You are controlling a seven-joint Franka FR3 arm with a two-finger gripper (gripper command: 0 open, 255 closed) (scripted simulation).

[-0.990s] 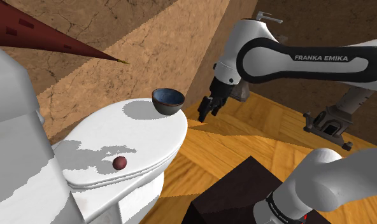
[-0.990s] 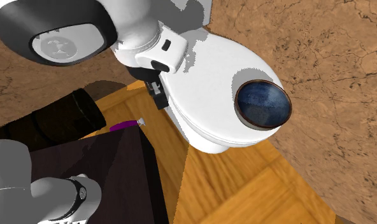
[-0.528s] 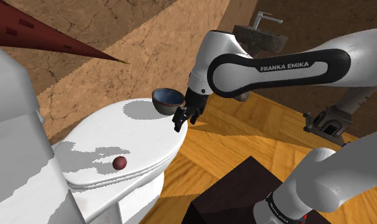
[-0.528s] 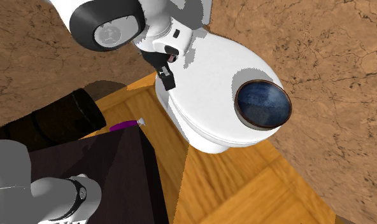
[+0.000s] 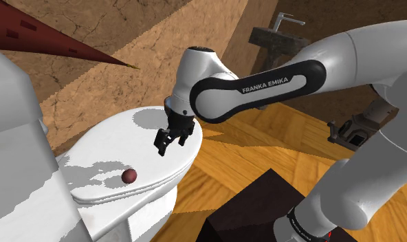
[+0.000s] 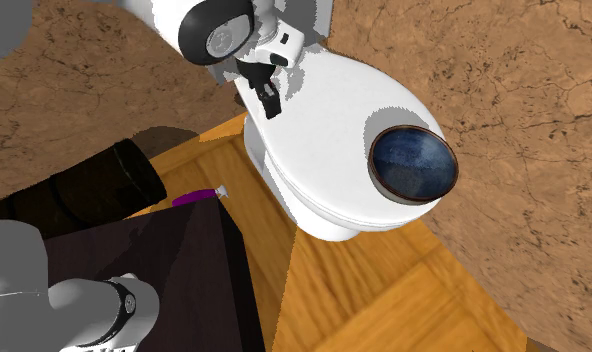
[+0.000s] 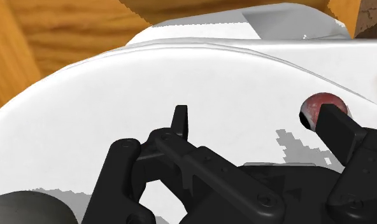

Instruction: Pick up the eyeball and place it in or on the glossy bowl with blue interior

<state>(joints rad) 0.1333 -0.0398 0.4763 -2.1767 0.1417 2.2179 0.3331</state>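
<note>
Tool (image 5: 166, 146) first: in the shoulder view we see it hanging just above the closed white toilet lid (image 5: 119, 141). It points down, and its black fingers are spread with nothing between them. The eyeball (image 5: 129, 177), a small dark red ball, lies on the lid near the rim. It sits toward the shoulder view's lower left of the tool, apart from it. The white arm (image 5: 264, 82) reaches in from the right, above the dark stand (image 5: 254, 206) and the wooden floor (image 5: 264, 148).

In the second exterior view we find the tool (image 6: 269, 98) over the lid's (image 6: 324, 130) edge near the top of the picture. The bowl (image 6: 414, 165), glossy blue inside with a dark brown rim, sits on the lid at the view's right, well apart from the tool. A small purple object (image 6: 192, 198) lies beside the stand's (image 6: 154, 270) upper edge.

In the wrist view we see the fingers (image 7: 180, 122) standing wide apart over the white lid (image 7: 181, 76), and the tool (image 7: 257, 121) grips nothing. The eyeball (image 7: 316, 108) rests on the lid just beside one fingertip, partly hidden behind it, and not between the two fingers.
</note>
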